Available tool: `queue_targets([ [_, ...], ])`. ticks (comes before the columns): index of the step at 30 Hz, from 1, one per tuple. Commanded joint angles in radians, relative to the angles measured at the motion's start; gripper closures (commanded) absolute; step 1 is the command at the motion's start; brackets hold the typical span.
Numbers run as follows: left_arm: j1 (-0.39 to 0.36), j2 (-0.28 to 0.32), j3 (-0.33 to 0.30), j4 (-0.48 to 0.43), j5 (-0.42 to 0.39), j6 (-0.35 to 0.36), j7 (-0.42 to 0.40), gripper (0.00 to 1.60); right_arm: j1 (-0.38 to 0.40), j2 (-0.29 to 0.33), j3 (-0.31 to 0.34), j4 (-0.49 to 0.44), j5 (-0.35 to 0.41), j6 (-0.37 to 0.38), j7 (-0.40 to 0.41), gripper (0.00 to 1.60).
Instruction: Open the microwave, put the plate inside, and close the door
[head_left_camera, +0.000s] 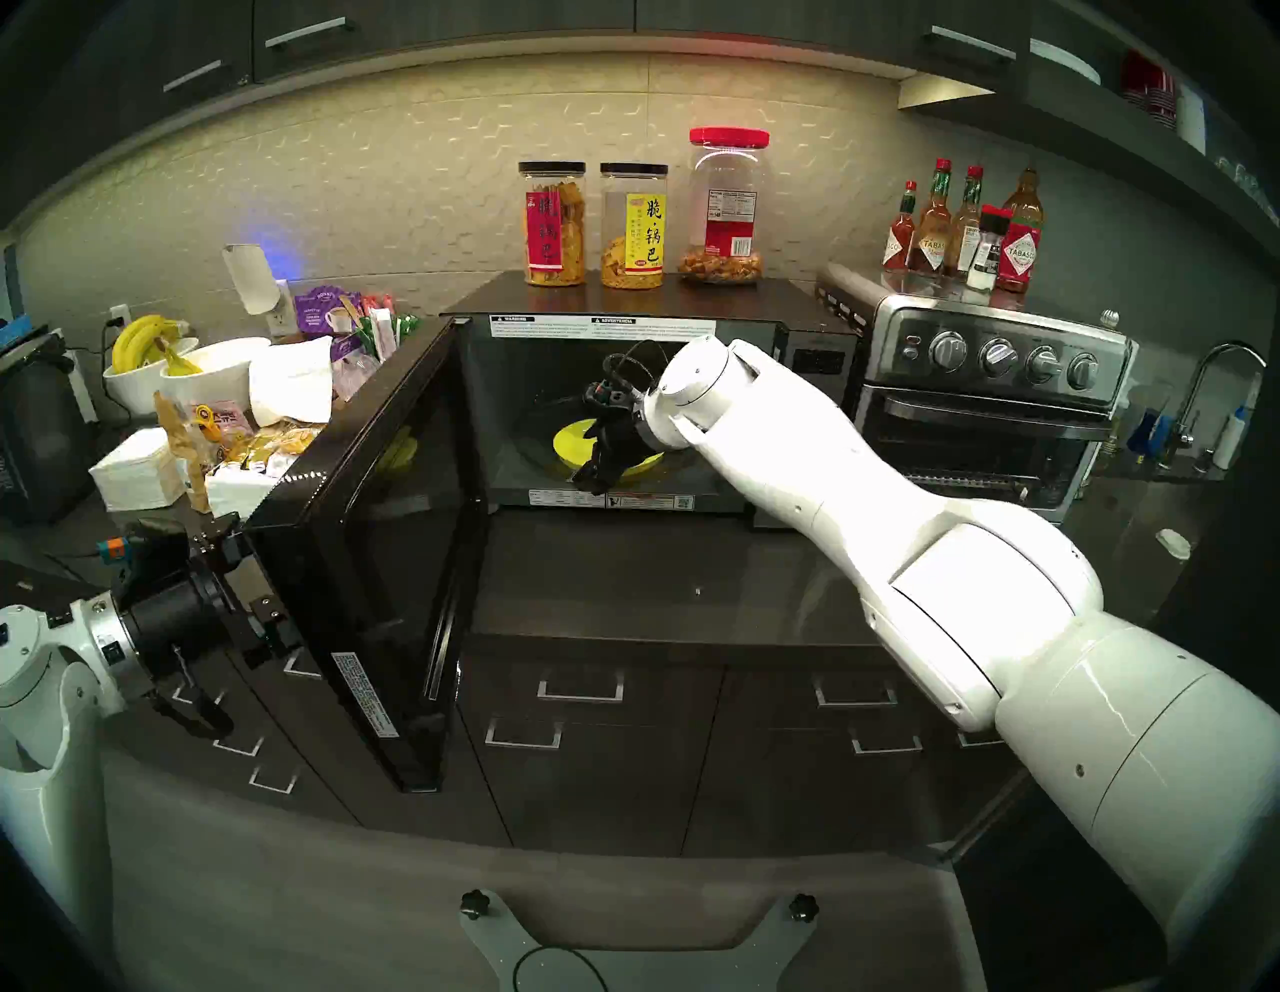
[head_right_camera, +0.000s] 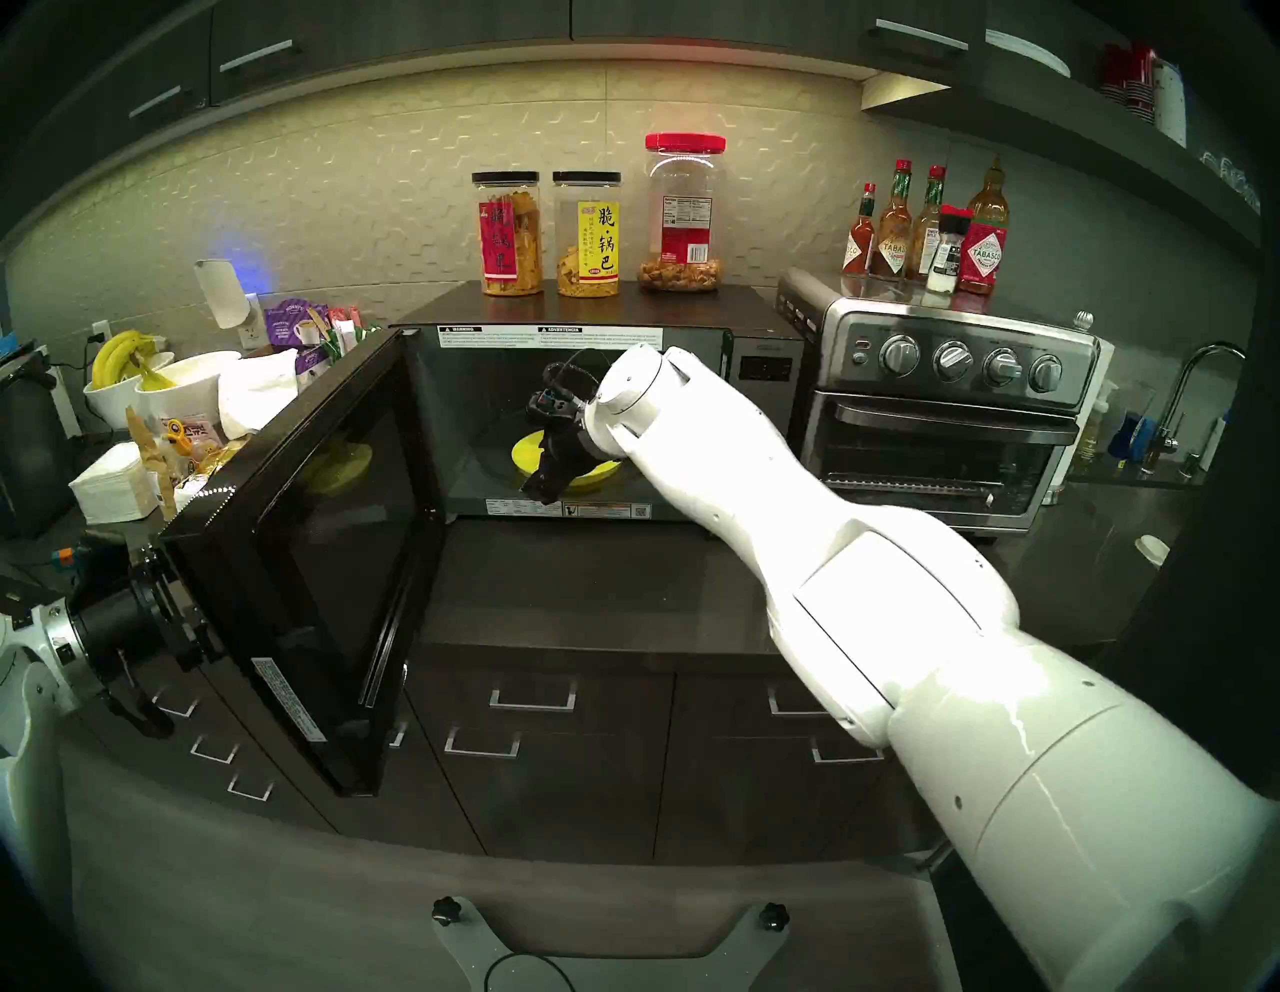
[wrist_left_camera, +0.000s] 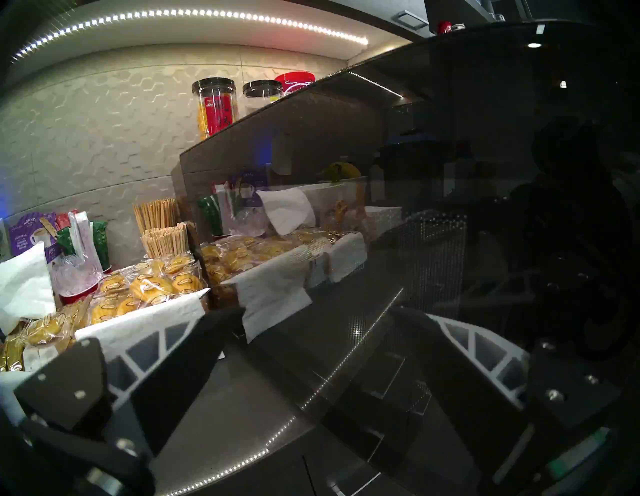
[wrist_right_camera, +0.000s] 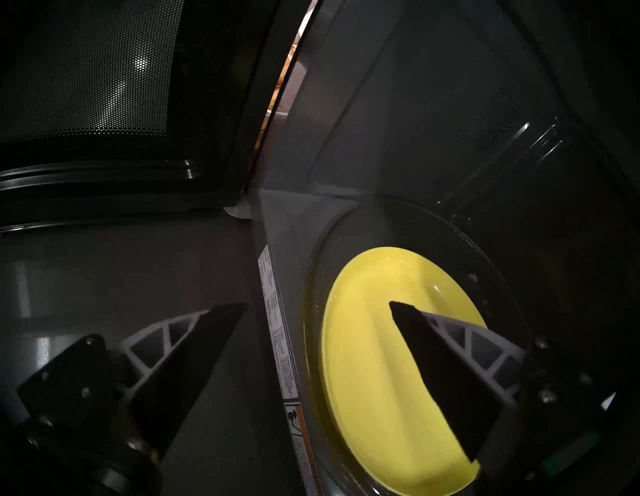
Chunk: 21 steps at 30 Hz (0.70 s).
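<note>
My pincer fingers (wrist_right_camera: 446, 374) black with grey ribs; plate (wrist_right_camera: 363, 346) bright yellow; microwave (head_left_camera: 692, 294) dark grey, door (head_left_camera: 388, 554) glossy black with dotted mesh.

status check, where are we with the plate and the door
Right gripper open, fingers clear above plate. Plate on glass turntable inside microwave. Door wide open, left gripper open beside it. Right arm blocks closing.
</note>
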Motion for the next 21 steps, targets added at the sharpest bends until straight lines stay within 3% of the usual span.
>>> queue_targets([
  [1,0.0,0.001,-0.004,-0.009,-0.002,0.001,-0.002,0.0,-0.008,0.089,0.034,-0.122,0.026,0.011,0.058,0.0],
  [21,-0.002,0.0,-0.004,-0.009,0.0,0.001,-0.004,0.0,-0.102,0.278,0.121,-0.397,0.082,0.082,0.224,0.0],
])
